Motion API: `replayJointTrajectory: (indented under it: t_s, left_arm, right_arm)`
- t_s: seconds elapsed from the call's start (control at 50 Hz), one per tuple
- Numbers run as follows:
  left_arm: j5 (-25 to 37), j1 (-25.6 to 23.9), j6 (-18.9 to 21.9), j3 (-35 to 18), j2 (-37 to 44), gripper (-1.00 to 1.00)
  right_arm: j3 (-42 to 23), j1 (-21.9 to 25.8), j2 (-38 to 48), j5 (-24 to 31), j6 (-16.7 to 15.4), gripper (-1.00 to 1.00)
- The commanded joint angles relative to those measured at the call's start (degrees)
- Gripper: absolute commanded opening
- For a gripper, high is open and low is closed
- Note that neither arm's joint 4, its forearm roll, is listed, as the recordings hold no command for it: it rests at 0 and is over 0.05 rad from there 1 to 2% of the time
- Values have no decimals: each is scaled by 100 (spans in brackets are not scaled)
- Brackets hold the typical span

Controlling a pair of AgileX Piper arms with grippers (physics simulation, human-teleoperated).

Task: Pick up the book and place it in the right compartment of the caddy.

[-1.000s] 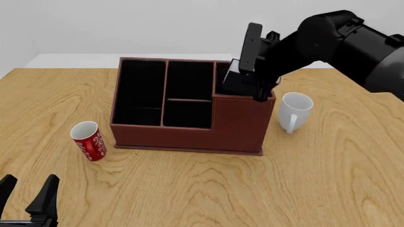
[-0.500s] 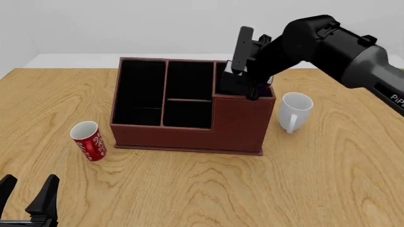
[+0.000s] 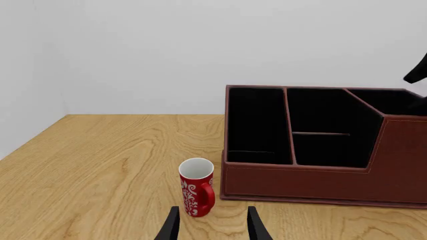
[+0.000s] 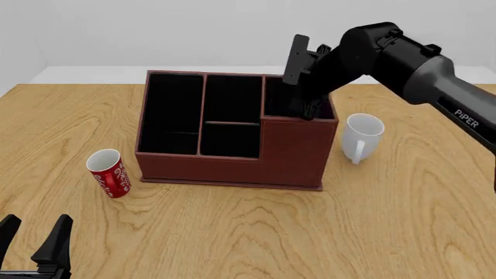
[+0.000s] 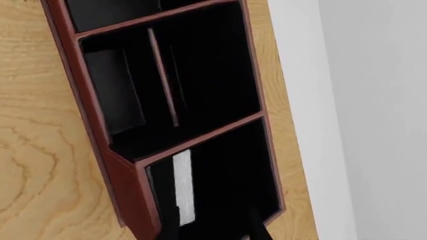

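Observation:
The caddy stands mid-table; it also shows in the left wrist view and the right wrist view. The book stands inside the right compartment, its white page edge showing next to the tall front wall. In the front view that wall hides the book. My right gripper hangs over the right compartment, fingers open and apart from the book. My left gripper is open and empty at the table's near left corner.
A red patterned mug stands left of the caddy's front, just ahead of my left gripper. A white mug stands close to the caddy's right side. The table ends at a white wall behind the caddy.
The right gripper lowered the book into the right compartment and let go of it; the book dropped out of the front view. The left arm has not moved.

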Motion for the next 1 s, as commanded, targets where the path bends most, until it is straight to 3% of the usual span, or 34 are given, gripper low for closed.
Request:
replayJointTrajectory:
  t_s: [0.02,0.22,0.3,0.34,0.42,0.46,0.48,0.58,0.62,0.66,0.68,0.72,0.76,0.8,0.84,0.96,1.0]
  left_arm:
    - [0,0,0,0,0,100]
    - [0,0,0,0,0,100]
    - [0,0,0,0,0,100]
    - [0,0,0,0,0,100]
    - [0,0,0,0,0,100]
    - [0,0,0,0,0,100]
    - [0,0,0,0,0,100]
    - [0,0,0,0,0,100]
    - [0,0,0,0,0,100]
    - [0,0,0,0,0,100]
    - [0,0,0,0,0,100]
    - [0,0,0,0,0,100]
    - [0,0,0,0,0,100]
    - [0,0,0,0,0,100]
    - [0,0,0,0,0,100]
    - [0,0,0,0,0,100]
    - [0,0,0,0,0,100]
  right_arm:
    - [-31,-59,-19,-77,7,100]
    - [741,75,-695,-532,-104,100]
    - [1453,319,-1338,-819,-18,100]
    - [1800,291,-1512,-1020,-133,100]
    - [2244,282,-1843,-1328,-73,100]
    - [2395,401,-2089,-1474,149,100]
    - [2754,495,-2261,-1548,69,100]
    - [3165,567,-2707,-2038,185,100]
    - [3753,521,-3040,-2400,71,100]
    - [3706,515,-3101,-2449,209,100]
    - [4186,403,-3306,-2837,49,100]
    - [4351,382,-3506,-3054,283,100]
    - [4911,285,-3728,-3415,79,100]
    - [5026,364,-3982,-3558,390,100]
    - [5453,345,-4167,-3773,285,100]
    - [5875,437,-4791,-4165,920,100]
    - [6058,457,-4980,-4337,916,100]
